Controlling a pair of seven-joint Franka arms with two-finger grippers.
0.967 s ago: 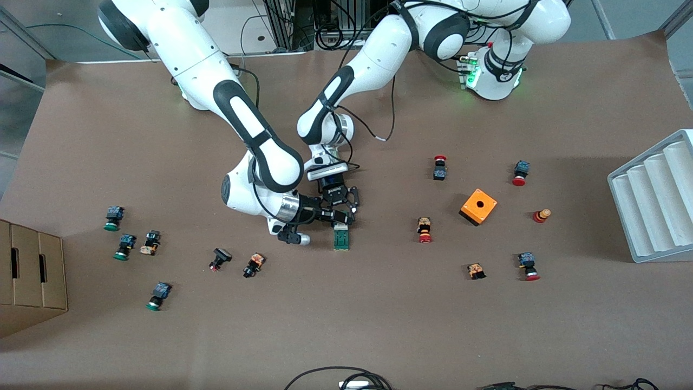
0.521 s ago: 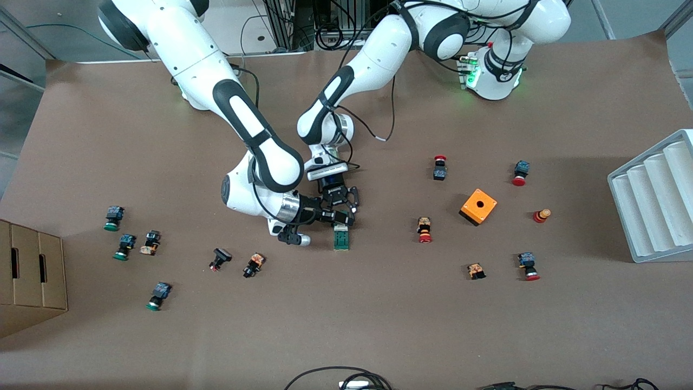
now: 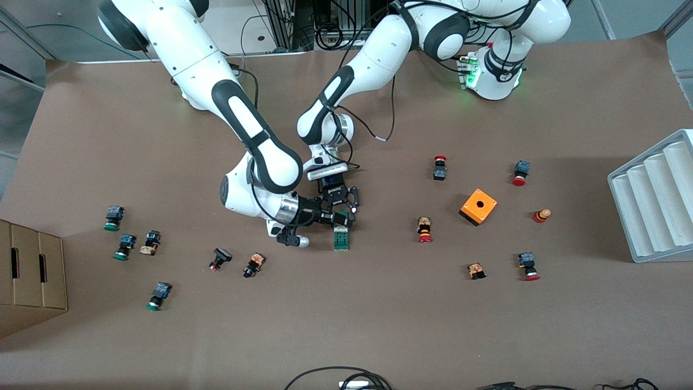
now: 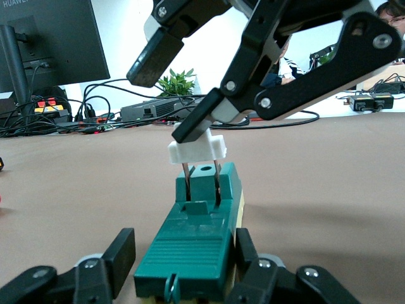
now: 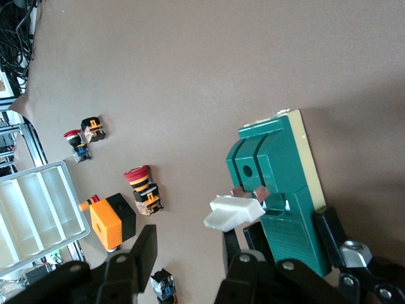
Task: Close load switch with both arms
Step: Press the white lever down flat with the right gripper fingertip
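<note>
"huawei" partly legible on top edge of monitor (image 4: 50, 38).

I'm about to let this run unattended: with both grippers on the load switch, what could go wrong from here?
1. The right gripper only touches the white handle with one finger; it could slip off mid-push.
2. The left gripper straddles just one end of the load switch; pressing down might tip or slide it.
3. Both grippers are crowded together, so the fingers may collide.

Bright, even light; soft shadows
</note>
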